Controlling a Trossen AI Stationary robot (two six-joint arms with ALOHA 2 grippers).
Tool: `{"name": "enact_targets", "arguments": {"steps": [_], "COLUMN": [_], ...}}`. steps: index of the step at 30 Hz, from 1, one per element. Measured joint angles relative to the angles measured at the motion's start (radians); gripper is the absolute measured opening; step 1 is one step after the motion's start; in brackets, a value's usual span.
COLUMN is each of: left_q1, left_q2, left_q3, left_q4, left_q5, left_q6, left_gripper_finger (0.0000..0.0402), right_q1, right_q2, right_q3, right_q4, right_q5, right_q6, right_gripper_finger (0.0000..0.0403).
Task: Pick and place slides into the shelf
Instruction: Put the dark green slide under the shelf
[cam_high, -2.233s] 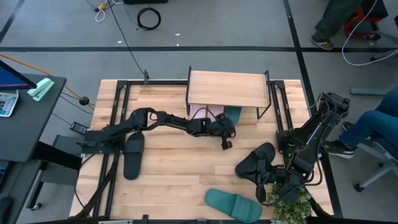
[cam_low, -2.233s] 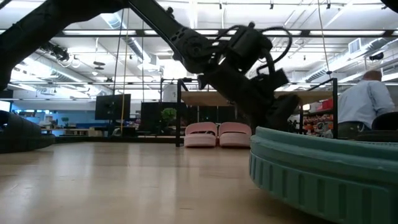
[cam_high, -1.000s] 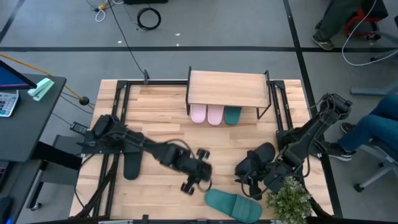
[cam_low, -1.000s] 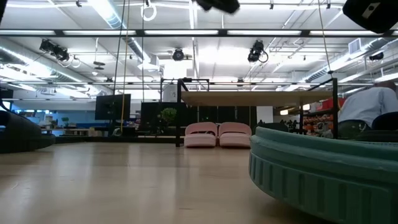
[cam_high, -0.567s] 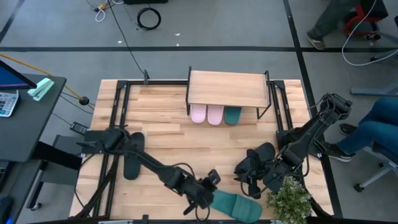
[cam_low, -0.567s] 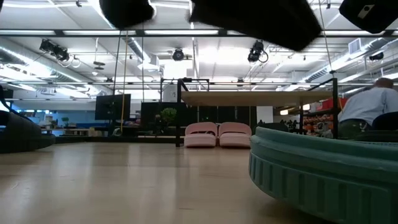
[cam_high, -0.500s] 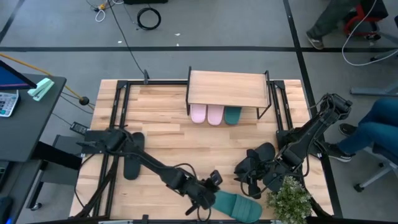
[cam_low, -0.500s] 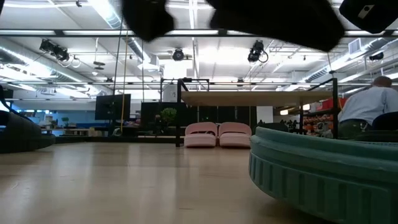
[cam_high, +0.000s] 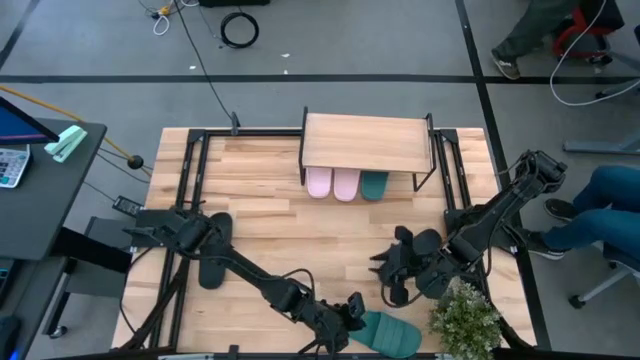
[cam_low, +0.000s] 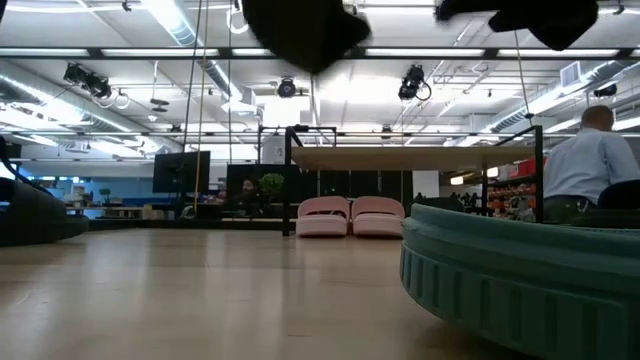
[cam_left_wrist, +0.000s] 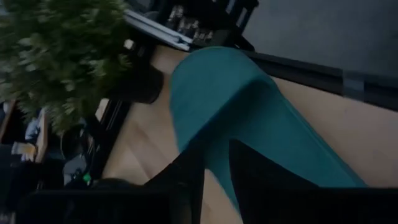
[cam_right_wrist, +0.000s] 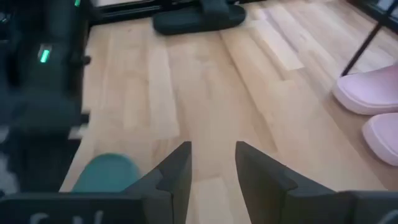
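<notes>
A teal slide (cam_high: 390, 333) lies flat near the table's front edge, large in the low view (cam_low: 520, 280). My left gripper (cam_high: 355, 303) stands low at its left end, fingers a little apart (cam_left_wrist: 216, 149) over the teal rubber (cam_left_wrist: 249, 106). My right gripper (cam_high: 388, 272) hovers open (cam_right_wrist: 212, 149) right of centre, above bare wood. A black slide (cam_high: 213, 250) lies at the left; another dark slide (cam_high: 425, 243) lies partly hidden under my right arm. Under the shelf (cam_high: 368, 143) stand two pink slides (cam_high: 332, 184) and a teal one (cam_high: 374, 185). My left gripper comes slanting down at the teal slide's left end (cam_left_wrist: 214, 186). The teal rubber shows in the narrow gap between the two fingers. I cannot tell whether the fingers touch it.
A potted plant (cam_high: 465, 320) stands at the near right corner, close to the teal slide and my right arm. Bare wood lies between the shelf and the front edge. A seated person (cam_high: 600, 200) is beyond the table's right edge.
My left gripper has swung from the table's middle toward the near edge, risen and rolled, ending at the teal slide's left end. My right gripper has turned a little. The slides have stayed where they were.
</notes>
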Motion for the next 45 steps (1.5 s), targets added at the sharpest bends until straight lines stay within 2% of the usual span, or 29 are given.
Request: {"name": "enact_targets", "arguments": {"steps": [7,14,19,24,33,40,45], "left_q1": [-0.009,-0.001,0.014,0.027,0.025,0.026,0.027], "left_q2": [0.071,0.109,0.110,0.110,0.110,0.110,0.110], "left_q3": [0.000,0.000,0.000,0.000,0.000,0.000,0.000], "left_q4": [0.136,0.251,0.319,0.322,0.254,0.280,0.280], "left_q5": [0.006,0.018,0.020,0.059,0.062,0.066,0.145], "left_q6": [0.193,0.252,0.244,0.240,0.221,0.255,0.295], "left_gripper_finger": [0.0118,0.0164,0.0183,0.0187,0.0182,0.0185,0.0184], "right_q1": [-0.032,-0.032,-0.032,-0.032,-0.032,-0.032,-0.035], "right_q2": [0.000,0.000,0.000,0.000,0.000,0.000,-0.001], "right_q3": [0.000,0.000,0.000,0.000,0.000,0.000,0.000], "right_q4": [-0.003,0.001,0.001,0.001,0.001,0.001,0.001], "right_q5": [-0.002,-0.002,-0.003,-0.003,-0.003,-0.003,-0.003], "right_q6": [0.008,0.008,0.009,0.009,0.008,0.007,0.000], "right_gripper_finger": [0.0130,0.0130,0.0130,0.0130,0.0130,0.0130,0.0130]}}
